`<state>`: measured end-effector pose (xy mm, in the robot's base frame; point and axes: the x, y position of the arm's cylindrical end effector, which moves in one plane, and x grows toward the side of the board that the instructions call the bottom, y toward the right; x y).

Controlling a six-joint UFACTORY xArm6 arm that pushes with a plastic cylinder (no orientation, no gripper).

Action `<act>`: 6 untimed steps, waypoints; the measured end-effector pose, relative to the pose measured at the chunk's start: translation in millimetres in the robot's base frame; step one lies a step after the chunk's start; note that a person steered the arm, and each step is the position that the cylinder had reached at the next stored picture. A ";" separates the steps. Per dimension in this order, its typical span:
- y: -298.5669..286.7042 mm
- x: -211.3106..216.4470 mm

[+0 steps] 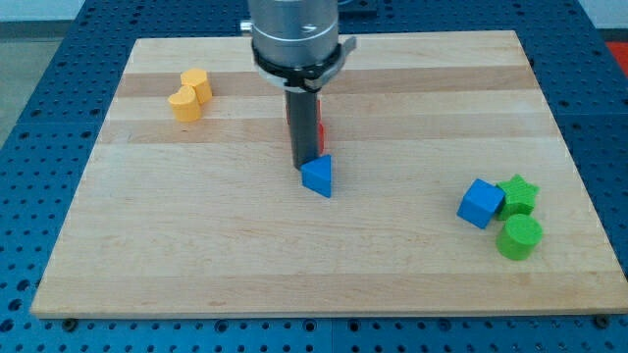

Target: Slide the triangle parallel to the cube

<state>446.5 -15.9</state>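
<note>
A blue triangle block (318,176) lies near the middle of the wooden board (196,245). My tip (304,165) stands right at the triangle's upper left edge, touching or nearly touching it. A blue cube (480,204) sits at the view's right, well apart from the triangle. A red block (320,132) is mostly hidden behind the rod; its shape cannot be made out.
A green star block (518,194) and a green cylinder (519,237) sit against the blue cube's right side. An orange hexagon block and an orange heart block lie touching at the view's upper left. The board's edges border a blue perforated table.
</note>
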 end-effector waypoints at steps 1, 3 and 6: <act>38.2 18.7; 88.9 36.4; 3.5 -4.9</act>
